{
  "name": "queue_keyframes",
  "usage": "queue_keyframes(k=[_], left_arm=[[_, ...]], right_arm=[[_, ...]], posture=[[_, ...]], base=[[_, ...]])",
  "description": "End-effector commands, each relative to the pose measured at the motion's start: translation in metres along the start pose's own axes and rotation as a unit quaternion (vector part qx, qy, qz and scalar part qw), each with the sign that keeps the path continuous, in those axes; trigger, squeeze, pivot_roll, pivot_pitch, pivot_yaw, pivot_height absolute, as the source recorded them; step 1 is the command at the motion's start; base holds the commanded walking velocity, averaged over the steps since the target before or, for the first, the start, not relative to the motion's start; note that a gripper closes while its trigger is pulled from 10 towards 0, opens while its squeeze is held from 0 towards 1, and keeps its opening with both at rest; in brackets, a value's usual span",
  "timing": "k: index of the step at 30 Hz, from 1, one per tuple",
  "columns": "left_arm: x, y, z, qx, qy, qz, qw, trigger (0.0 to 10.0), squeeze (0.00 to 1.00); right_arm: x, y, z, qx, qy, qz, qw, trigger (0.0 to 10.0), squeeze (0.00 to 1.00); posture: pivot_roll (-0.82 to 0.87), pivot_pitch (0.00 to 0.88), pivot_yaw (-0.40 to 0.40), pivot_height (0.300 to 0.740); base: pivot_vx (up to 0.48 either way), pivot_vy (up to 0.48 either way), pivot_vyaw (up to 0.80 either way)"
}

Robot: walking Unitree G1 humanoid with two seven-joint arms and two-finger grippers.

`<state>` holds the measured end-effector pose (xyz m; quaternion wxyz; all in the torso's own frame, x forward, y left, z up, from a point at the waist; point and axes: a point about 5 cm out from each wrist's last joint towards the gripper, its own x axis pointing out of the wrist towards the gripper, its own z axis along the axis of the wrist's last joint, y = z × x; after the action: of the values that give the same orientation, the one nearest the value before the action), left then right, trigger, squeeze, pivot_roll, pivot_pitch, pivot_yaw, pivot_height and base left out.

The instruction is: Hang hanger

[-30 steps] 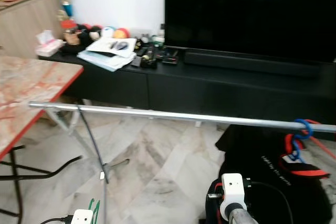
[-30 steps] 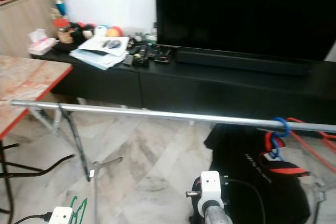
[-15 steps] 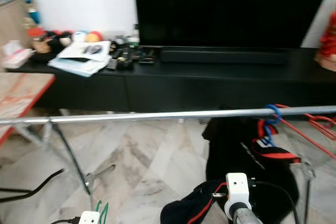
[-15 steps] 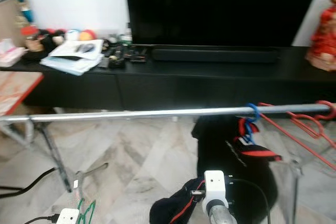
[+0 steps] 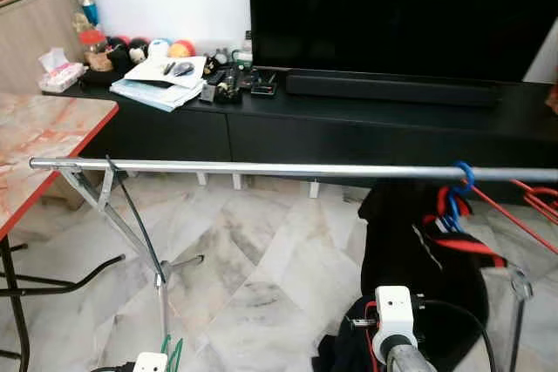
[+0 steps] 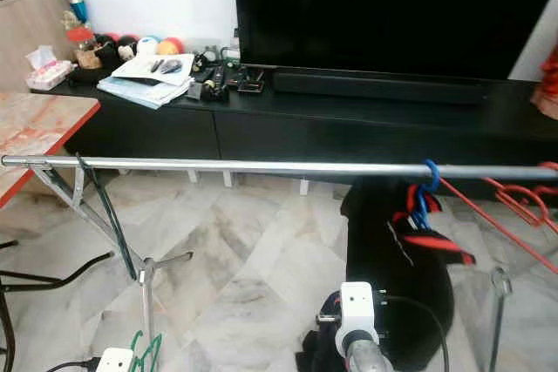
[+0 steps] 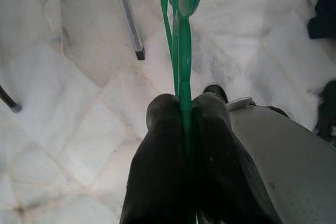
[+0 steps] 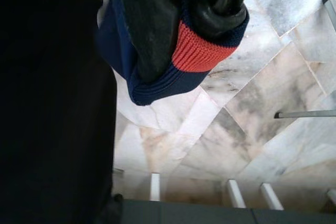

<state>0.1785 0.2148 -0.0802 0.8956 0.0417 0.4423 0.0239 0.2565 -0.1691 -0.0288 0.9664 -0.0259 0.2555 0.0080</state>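
I see the rail (image 5: 261, 167) bare along its long stretch up to the blue hook (image 5: 462, 175); past that hook, red hangers (image 5: 523, 202) crowd it. Below the rail, angled stand legs (image 5: 131, 233) block its table-side end.

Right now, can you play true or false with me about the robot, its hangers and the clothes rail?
1. The left gripper is shut on a green hanger. True.
2. The green hanger already hangs on the metal rail. False: it is down low in the left gripper, below the rail.
3. A blue hanger hook sits on the rail with a black garment hanging under it. True.
4. The right gripper holds nothing. False: it grips a dark garment with a red and navy cuff.
5. The television is switched on. False: its screen is black.
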Motion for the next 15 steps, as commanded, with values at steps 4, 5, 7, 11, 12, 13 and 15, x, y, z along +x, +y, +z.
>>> queue_keyframes(k=[4, 5, 7, 11, 12, 13, 15], left_arm=[[-0.0002, -0.0001, -0.0011, 0.005, 0.003, -0.002, 1.000, 10.0, 0.00], [-0.0001, -0.0002, -0.0010, 0.005, 0.002, -0.002, 1.000, 10.0, 0.00], [-0.0001, -0.0004, -0.0009, 0.005, 0.002, -0.002, 1.000, 10.0, 0.00], [-0.0001, -0.0010, -0.0008, 0.004, 0.002, -0.004, 1.000, 10.0, 0.00], [-0.0001, -0.0010, -0.0008, 0.004, 0.002, -0.004, 1.000, 10.0, 0.00], [-0.0001, -0.0011, -0.0009, 0.003, 0.002, -0.004, 1.000, 10.0, 0.00], [-0.0001, -0.0012, -0.0012, 0.004, 0.002, -0.004, 1.000, 10.0, 0.00]], right_arm=[[0.0001, -0.0003, 0.0023, 0.012, -0.009, -0.004, 1.000, 10.0, 0.00], [0.0002, -0.0003, 0.0021, 0.013, -0.008, -0.004, 1.000, 10.0, 0.00], [0.0003, -0.0002, 0.0020, 0.014, -0.006, -0.004, 1.000, 10.0, 0.00], [0.0004, -0.0001, 0.0017, 0.012, -0.004, -0.003, 1.000, 10.0, 0.00], [0.0004, -0.0001, 0.0016, 0.011, -0.003, -0.003, 1.000, 10.0, 0.00], [0.0003, -0.0001, 0.0015, 0.011, -0.003, -0.002, 1.000, 10.0, 0.00], [0.0004, -0.0003, 0.0013, 0.010, -0.002, -0.002, 1.000, 10.0, 0.00]], posture=[[-0.03, 0.015, 0.052, 0.740], [-0.03, 0.015, 0.051, 0.740], [-0.03, 0.015, 0.050, 0.740], [-0.03, 0.014, 0.050, 0.740], [-0.03, 0.014, 0.050, 0.740], [-0.03, 0.013, 0.049, 0.740], [-0.03, 0.012, 0.049, 0.740]], base=[[-0.323, 0.000, 0.00], [-0.326, 0.000, 0.00], [-0.322, 0.000, -0.23], [-0.324, 0.000, -0.74], [-0.326, 0.000, -0.80], [-0.326, 0.000, -0.80], [-0.330, 0.000, -0.80]])
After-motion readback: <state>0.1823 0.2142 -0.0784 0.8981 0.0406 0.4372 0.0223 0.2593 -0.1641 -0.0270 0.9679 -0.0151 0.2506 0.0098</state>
